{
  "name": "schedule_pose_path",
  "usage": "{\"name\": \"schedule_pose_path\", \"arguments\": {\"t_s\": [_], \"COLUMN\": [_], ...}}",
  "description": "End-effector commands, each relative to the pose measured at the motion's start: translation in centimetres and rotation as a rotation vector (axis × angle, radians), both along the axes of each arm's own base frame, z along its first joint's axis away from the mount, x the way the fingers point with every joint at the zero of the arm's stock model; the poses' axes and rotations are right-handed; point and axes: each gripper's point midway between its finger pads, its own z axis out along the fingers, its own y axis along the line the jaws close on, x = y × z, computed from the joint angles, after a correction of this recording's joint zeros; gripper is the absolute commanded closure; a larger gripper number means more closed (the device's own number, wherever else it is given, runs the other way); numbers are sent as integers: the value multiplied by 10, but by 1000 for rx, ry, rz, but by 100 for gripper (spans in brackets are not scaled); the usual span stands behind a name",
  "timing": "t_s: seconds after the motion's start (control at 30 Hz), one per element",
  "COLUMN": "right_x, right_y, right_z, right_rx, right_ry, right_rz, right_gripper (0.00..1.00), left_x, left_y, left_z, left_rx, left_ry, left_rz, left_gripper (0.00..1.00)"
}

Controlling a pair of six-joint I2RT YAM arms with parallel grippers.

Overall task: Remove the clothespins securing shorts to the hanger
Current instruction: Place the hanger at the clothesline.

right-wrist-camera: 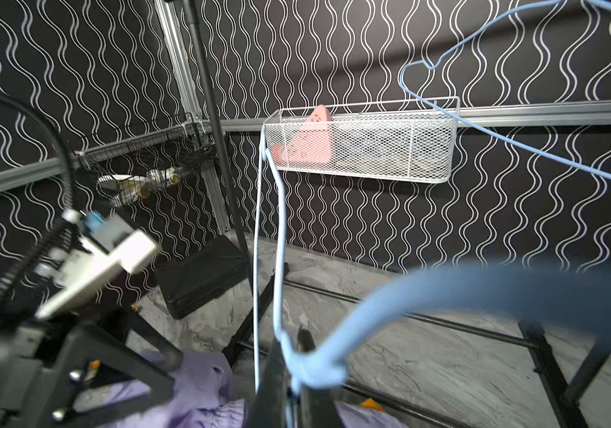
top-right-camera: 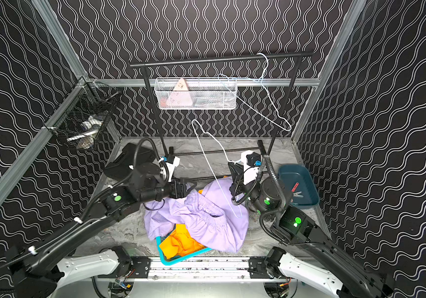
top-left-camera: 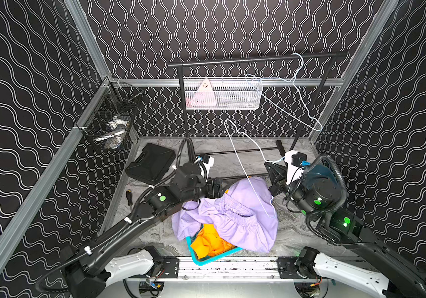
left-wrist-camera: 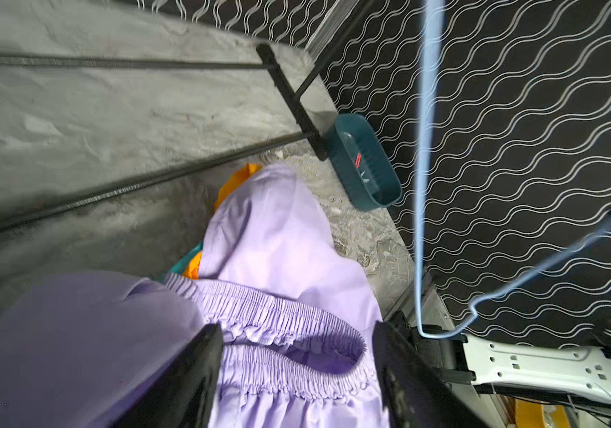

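At the front edge of the marbled table, a turquoise basket holds the orange shorts, and the lilac shorts lie heaped over the basket's far side and onto the table beyond it. Just above the lilac pile hangs the left gripper. Its fingers stand wide apart on either side of the gathered waistband, with nothing pinched between them. Across from it, the right gripper is closed tight on the light blue wire hanger. One corner of the hanger points up toward the back wall and the lower corner shows over the lilac fabric in both top views; I cannot tell whether wire and cloth touch. Beyond the right arm, against the side wall, a dark teal tray holds the clothespins: a red one and a whitish one just beside it. Further back stands the black clothes rack, with a second hanger hooked on its top bar. A black case lies by the rack's left foot. On the back wall hangs a white mesh basket, and a black wire basket is fixed in the left corner
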Motion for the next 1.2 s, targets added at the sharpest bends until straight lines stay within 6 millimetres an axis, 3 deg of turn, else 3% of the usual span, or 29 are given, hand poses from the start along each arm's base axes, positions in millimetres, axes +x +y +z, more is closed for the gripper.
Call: {"name": "schedule_pose_path", "arguments": {"t_s": [0.0, 0.23, 0.33, 0.43, 0.57, 0.77, 0.93, 1.03, 1.17], "right_x": [-4, -24, -42, -55, -72, -86, -90, -91, -89], "right_y": [0, 18, 32, 42, 54, 62, 65, 65, 64], "right_z": [-26, -35, -29, -35, -37, -38, -39, -38, -37], "right_rx": [-91, -93, -104, -131, -141, -141, -145, -135, -130], "right_ry": [119, 239, 254, 289, 319, 342, 359, 360, 353], "right_rz": [54, 287, 423, 530, 658, 770, 812, 827, 819], "right_gripper": [100, 100, 100, 100, 100, 100, 100, 100, 100], "left_x": [-5, -17, -24, -35, -46, -51, -80, -88, -92], "left_y": [24, 32, 25, 9, -9, -14, -25, -25, -25], "left_z": [14, 88, 108, 114, 108, 91, 80, 70, 59], "left_rx": [162, 201, 204, 204, 218, 266, 216, 218, 232], "left_ry": [-99, -326, -379, -386, -362, -336, -302, -262, -228], "left_rz": [-1, -79, -154, -287, -441, -528, -716, -773, -798], "left_gripper": [28, 27, 26, 25, 25, 24, 26, 30, 44]}}
